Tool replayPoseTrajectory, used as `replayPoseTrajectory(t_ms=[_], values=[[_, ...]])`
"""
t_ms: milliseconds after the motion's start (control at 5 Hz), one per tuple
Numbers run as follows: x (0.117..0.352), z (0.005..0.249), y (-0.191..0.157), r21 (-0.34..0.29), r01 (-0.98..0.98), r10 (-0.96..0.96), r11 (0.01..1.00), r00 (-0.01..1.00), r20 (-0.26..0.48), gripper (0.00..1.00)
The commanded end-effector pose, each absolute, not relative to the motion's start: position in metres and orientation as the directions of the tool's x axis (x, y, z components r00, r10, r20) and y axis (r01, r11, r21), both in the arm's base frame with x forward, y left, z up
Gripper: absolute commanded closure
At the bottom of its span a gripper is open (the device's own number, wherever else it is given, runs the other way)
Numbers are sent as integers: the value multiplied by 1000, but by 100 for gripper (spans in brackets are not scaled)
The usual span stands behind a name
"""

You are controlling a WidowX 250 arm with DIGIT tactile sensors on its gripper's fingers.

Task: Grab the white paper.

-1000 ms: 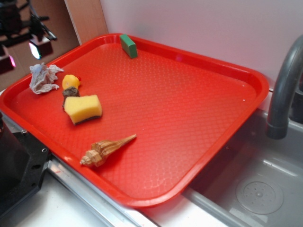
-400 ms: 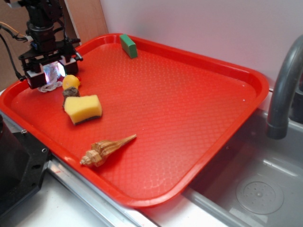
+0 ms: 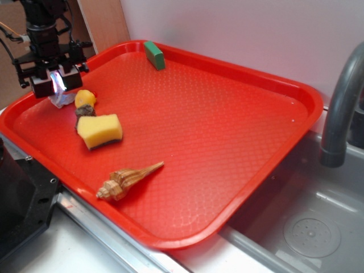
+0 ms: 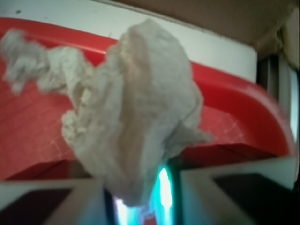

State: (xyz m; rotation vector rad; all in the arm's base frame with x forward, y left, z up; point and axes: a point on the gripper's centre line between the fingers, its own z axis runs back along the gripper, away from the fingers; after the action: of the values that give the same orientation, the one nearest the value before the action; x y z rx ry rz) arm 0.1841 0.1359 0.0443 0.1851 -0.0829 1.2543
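The white paper (image 4: 136, 117) is a crumpled greyish wad that fills the wrist view, its lower end pinched between my two fingers. My gripper (image 3: 56, 85) hangs over the far left corner of the red tray (image 3: 227, 142), shut on the white paper (image 3: 60, 101). A tuft of it shows just below the fingers. In the wrist view the gripper (image 4: 143, 206) has only a narrow gap, and the wad fills it.
On the tray lie a small yellow object (image 3: 85, 98) right beside the paper, a yellow sponge (image 3: 99, 131), a spiral shell (image 3: 128, 179) and a green block (image 3: 154, 54) at the far rim. A grey faucet (image 3: 341, 108) and sink (image 3: 307, 227) are at the right.
The gripper came down from the upper left onto the paper, then its fingers closed on the wad. The paper now looks gathered up under the fingers instead of spread on the tray.
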Motion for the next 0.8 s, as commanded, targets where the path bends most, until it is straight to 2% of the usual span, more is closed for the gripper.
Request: replayPoseTrajectory(t_ms=[0, 200, 400, 600], values=[[176, 151, 84, 25, -720, 686, 693, 670, 286, 100], [177, 201, 49, 41, -586, 554, 809, 785, 277, 100], [179, 233, 30, 59, -508, 477, 859, 838, 265, 100], [195, 231, 12, 21, -296, 286, 955, 935, 209, 100]])
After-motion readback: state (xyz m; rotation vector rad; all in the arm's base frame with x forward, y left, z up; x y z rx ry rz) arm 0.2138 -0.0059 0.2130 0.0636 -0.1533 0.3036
